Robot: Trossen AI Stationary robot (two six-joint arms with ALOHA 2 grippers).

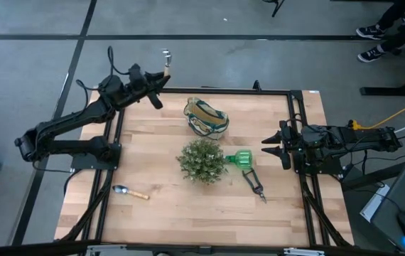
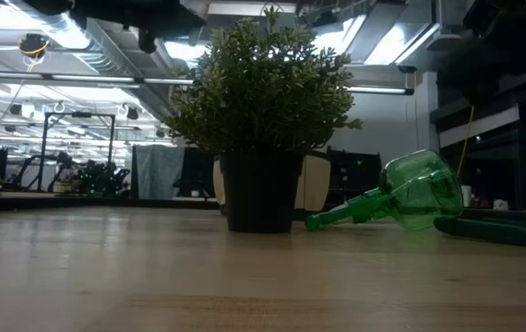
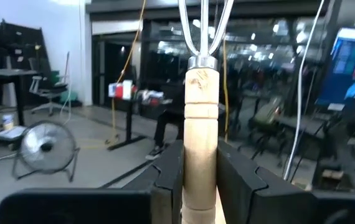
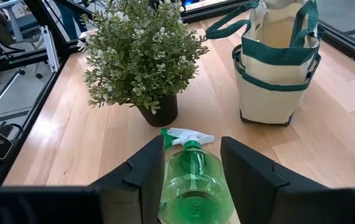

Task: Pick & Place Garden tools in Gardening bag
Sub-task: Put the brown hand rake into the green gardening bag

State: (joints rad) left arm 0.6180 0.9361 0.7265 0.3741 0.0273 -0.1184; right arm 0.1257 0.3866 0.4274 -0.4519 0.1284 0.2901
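My left gripper (image 1: 157, 85) is raised over the table's far left corner, shut on a short pale wooden-handled fork (image 3: 201, 93) with silver prongs (image 1: 165, 60). The cream gardening bag (image 1: 206, 117) with green trim stands open at the far middle. The bushy plant (image 1: 202, 160) stands at the centre. The green plastic spray bottle (image 1: 241, 159) lies on its side right of the plant, and the dark pruning shears (image 1: 256, 185) lie nearer. The trowel (image 1: 130, 192) lies near left. My right gripper (image 1: 266, 146) is open at the right, pointing at the bottle (image 4: 193, 180). My left gripper pinches the fork's wooden handle (image 3: 201, 168) between its two fingers (image 3: 168, 180), on the handle's lower part. The handle stands upright across the fingers, and the metal collar and prongs (image 3: 203, 31) stick up above the fingertips. The fork is lifted clear of the table.
The plant (image 4: 140, 56) stands between the bottle and the table's left half, with the bag (image 4: 280, 62) beyond it. In the low view the plant pot (image 2: 261, 189) hides most of the bag. Black frame rails (image 1: 298, 121) run along the table's edges. A person's feet (image 1: 373, 32) show beyond the table.
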